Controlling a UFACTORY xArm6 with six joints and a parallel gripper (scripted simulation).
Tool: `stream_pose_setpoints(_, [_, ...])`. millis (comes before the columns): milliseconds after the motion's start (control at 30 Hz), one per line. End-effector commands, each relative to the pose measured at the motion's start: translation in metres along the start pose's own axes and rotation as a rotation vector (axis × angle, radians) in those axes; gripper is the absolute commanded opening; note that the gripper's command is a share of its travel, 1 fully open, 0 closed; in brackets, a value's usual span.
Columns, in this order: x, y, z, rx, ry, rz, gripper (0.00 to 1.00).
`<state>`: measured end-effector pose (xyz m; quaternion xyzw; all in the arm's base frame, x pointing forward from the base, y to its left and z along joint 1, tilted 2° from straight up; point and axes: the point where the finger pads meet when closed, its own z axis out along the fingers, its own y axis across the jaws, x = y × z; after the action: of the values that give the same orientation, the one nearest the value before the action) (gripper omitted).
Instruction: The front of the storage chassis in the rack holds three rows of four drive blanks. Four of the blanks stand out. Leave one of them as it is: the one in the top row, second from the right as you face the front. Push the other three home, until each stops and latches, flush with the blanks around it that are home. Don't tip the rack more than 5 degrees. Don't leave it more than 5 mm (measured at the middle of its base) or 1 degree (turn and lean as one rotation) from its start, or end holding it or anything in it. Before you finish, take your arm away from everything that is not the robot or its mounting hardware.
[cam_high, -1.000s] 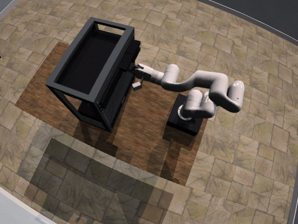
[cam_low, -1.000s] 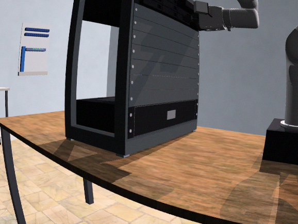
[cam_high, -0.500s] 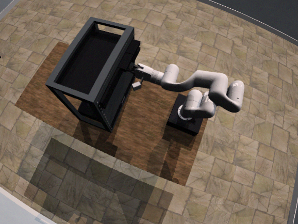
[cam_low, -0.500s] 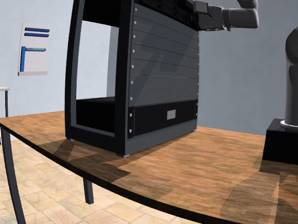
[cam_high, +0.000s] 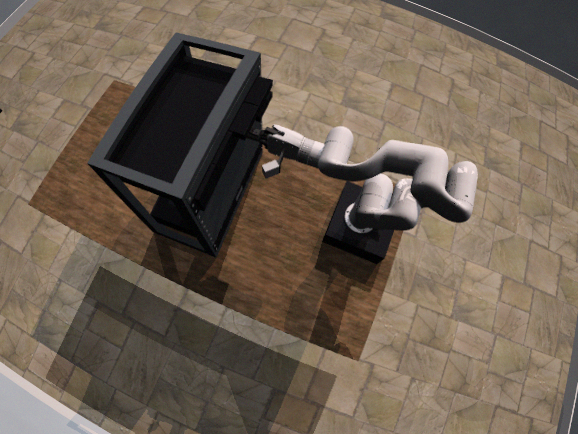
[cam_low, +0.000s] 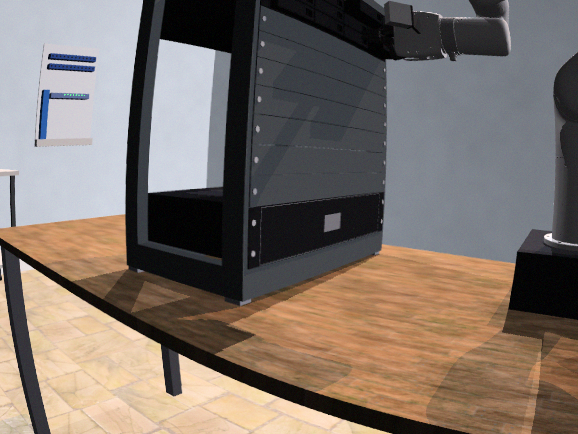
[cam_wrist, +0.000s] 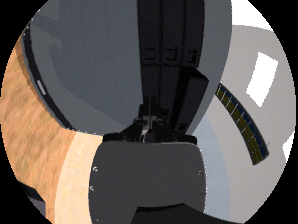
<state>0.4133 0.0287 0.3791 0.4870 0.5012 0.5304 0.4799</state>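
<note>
the gripper (cam_high: 261, 134) is clenched on nothing, its tips against the front of the storage chassis (cam_high: 252, 107) near the top of the rack (cam_high: 220, 112). in the top view the chassis sits at the rack's three o'clock side; the arm's black base (cam_high: 380, 250) stands at four o'clock on the table (cam_low: 350, 310).
</note>
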Motion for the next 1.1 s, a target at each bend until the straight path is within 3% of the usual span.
stream_pose_setpoints(0, [0.000, 0.001, -0.028, -0.002, 0.000, 0.000, 0.00])
stream_pose_setpoints(200, [0.000, 0.001, -0.061, -0.002, 0.000, 0.000, 0.00])
stream_pose_setpoints(433, [0.000, 0.001, -0.075, -0.002, 0.000, 0.000, 0.00])
stream_pose_setpoints(1067, [-0.009, 0.001, -0.077, -0.002, 0.000, 0.000, 0.00])
